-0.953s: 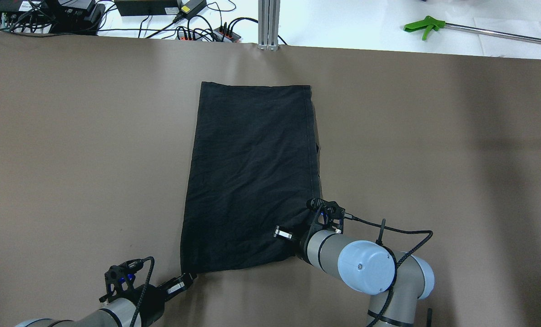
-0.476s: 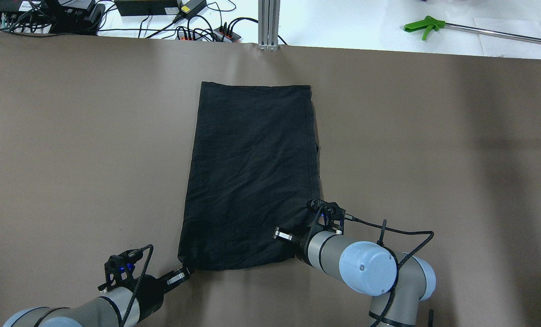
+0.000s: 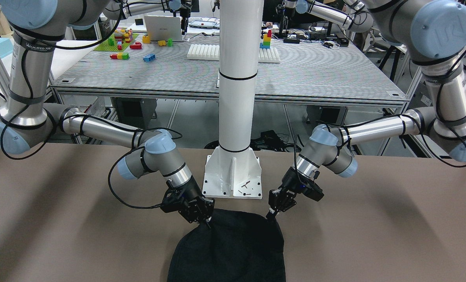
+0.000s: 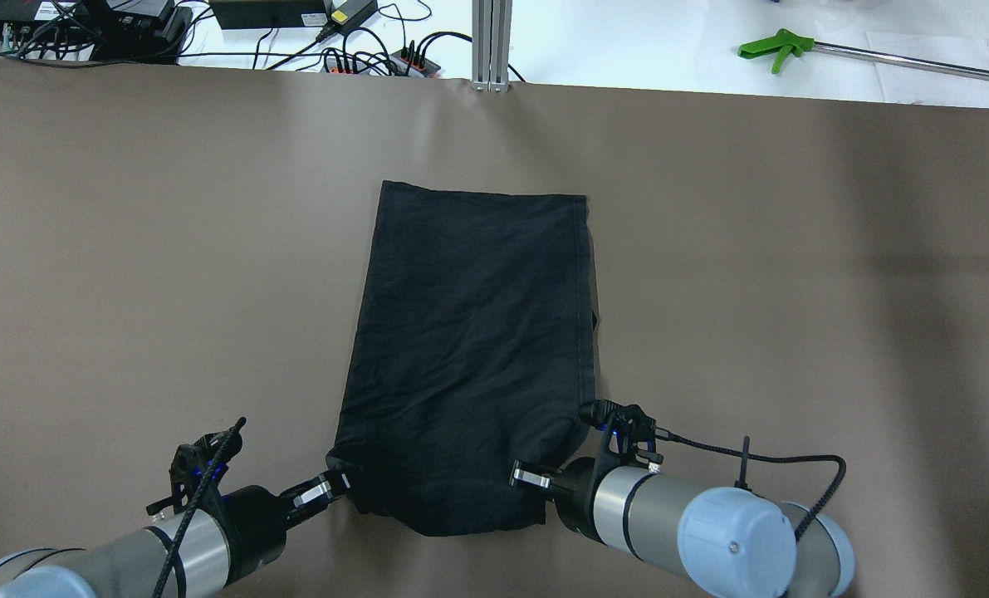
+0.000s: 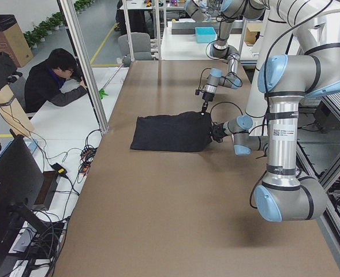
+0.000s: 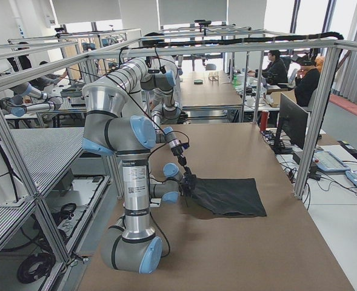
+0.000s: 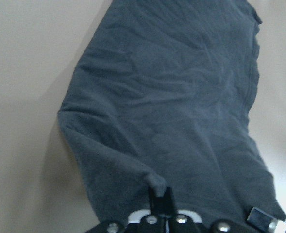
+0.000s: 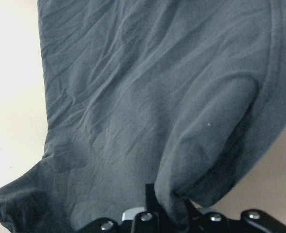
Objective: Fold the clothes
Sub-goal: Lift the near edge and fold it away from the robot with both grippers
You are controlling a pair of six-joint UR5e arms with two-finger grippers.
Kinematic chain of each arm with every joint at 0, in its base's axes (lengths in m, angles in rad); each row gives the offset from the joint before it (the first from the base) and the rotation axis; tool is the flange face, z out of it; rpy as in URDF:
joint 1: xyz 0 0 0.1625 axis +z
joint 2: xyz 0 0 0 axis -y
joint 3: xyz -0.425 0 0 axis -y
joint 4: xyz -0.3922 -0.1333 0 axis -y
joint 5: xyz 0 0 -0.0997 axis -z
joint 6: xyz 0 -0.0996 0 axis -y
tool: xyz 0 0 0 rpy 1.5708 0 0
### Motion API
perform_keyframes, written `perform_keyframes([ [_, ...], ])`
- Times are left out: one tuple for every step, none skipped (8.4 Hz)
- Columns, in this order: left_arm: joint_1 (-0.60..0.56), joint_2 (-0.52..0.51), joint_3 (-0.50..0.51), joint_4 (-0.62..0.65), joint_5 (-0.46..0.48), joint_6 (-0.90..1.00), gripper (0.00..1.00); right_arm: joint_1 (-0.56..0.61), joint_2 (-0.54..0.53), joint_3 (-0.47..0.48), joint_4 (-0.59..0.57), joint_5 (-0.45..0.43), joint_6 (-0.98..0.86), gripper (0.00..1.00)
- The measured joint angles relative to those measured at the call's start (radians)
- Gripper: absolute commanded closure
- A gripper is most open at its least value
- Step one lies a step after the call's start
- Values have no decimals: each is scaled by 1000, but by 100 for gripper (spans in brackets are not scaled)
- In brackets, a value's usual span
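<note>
The black garment (image 4: 469,349) lies flat as a long rectangle on the brown table, its near edge bunched and raised. It also shows in the front view (image 3: 229,250). My left gripper (image 4: 340,483) is shut on the near left corner; in the left wrist view (image 7: 157,187) it pinches a peak of fabric. My right gripper (image 4: 544,475) is shut on the near right corner, with cloth draped over it in the right wrist view (image 8: 169,194). In the front view the right gripper (image 3: 205,221) and the left gripper (image 3: 272,214) hold the corners just above the table. No white-yellow mark shows.
A green-handled tool (image 4: 772,46) and cables with power strips (image 4: 361,58) lie on the white bench beyond the table. An aluminium post (image 4: 492,41) stands at the far edge. The white pedestal (image 3: 233,172) stands just behind the grippers. A person (image 5: 54,81) sits at the far side.
The right gripper has pulled back toward the robot with its near corner, and the left gripper has lifted the other. The whole garment has slid toward the robot, and its near edge now bunches and sags between them.
</note>
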Motion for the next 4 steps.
perform_keyframes([
  [29, 8, -57, 0, 12, 7, 100, -28, -42, 60, 0, 1, 6, 100],
  [75, 18, -108, -1, 42, 13, 100, -51, -81, 110, 0, 2, 13, 100],
  [119, 20, -143, -2, 75, 18, 100, -67, -111, 146, 0, 1, 24, 100],
  [140, 15, -160, -3, 87, 26, 100, -74, -127, 163, 0, 2, 31, 100],
])
